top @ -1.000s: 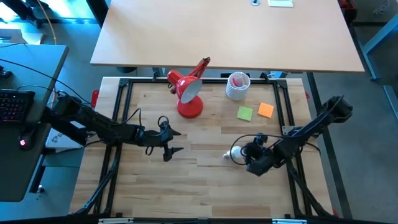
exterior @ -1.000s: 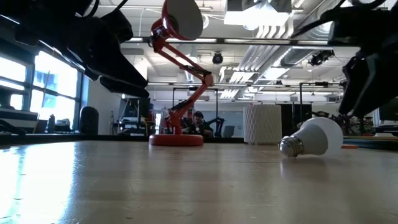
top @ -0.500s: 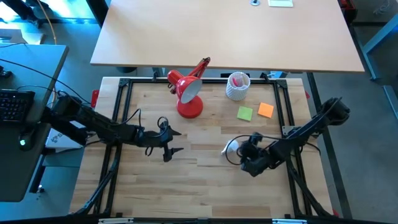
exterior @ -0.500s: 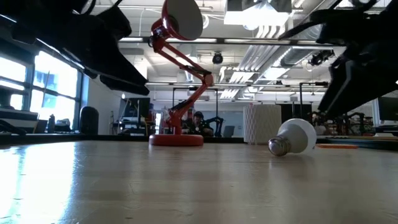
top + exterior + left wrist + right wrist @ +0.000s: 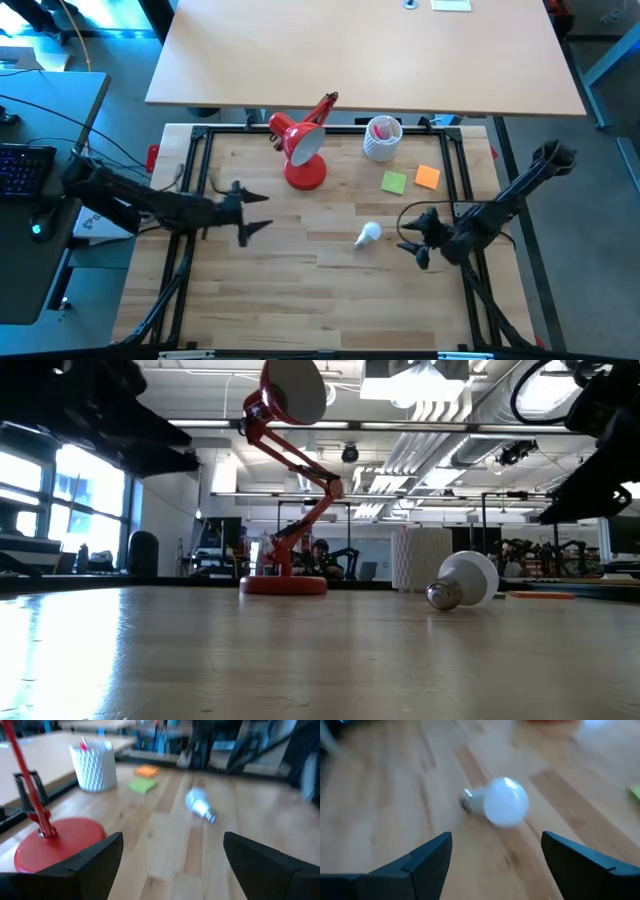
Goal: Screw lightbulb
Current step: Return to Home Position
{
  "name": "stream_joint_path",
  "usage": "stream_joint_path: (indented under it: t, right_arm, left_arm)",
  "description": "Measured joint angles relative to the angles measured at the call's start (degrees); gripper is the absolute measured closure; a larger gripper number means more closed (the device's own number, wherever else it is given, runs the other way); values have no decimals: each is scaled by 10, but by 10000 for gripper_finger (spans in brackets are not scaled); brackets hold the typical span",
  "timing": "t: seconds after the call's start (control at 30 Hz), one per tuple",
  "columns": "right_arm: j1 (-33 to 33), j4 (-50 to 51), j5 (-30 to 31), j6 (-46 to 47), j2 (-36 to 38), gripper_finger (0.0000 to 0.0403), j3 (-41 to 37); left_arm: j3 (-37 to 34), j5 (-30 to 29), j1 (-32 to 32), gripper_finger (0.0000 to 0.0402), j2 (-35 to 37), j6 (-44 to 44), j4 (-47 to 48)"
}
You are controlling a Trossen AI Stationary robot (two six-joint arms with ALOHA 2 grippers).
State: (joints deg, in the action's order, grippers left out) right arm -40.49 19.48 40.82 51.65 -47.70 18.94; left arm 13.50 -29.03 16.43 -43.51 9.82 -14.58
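1. I see the lightbulb (image 5: 368,234) lying on its side on the bench (image 5: 300,290), a little right of centre and clear of every edge.
2. My right gripper (image 5: 408,240) hovers just beside it, toward the right edge, with its fingers spread and empty.
3. My left gripper (image 5: 262,211) hangs nearer the left edge, also spread and empty.
4. The red lamp (image 5: 303,150) stands by the rear edge.

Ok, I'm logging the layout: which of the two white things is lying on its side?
The lightbulb: it lies flat, screw base sideways, while the perforated cup stands upright.
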Motion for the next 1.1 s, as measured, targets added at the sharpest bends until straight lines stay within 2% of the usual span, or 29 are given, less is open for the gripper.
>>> stream_joint_path:
  t: [0.13, 0.27, 0.43, 0.53, 0.67, 0.9, 1.0, 1.1]
  right_arm:
    - [48, -130, -19, -110, 83, 104, -68]
    - [138, -207, -120, -213, 164, 137, -112]
    - [264, -240, -255, -289, 261, 218, -144]
    - [324, -239, -338, -307, 301, 265, -146]
    - [379, -211, -419, -311, 328, 299, -147]
    - [436, -149, -463, -328, 365, 313, -147]
    - [450, -130, -477, -336, 381, 314, -149]
    - [451, -185, -484, -350, 396, 314, -173]
  left_arm:
    - [-53, 19, -13, 64, 143, 0, -4]
    - [-60, -2, -29, 64, 276, -32, 60]
    - [-56, 10, -49, 64, 425, -44, 182]
    - [-41, -7, -56, 64, 431, -23, 261]
    - [-35, -9, -57, 64, 431, -9, 291]
    - [-35, -19, -58, 64, 433, -34, 303]
    - [-35, 4, -59, 64, 433, -35, 313]
    - [-43, 29, -59, 64, 433, -28, 319]
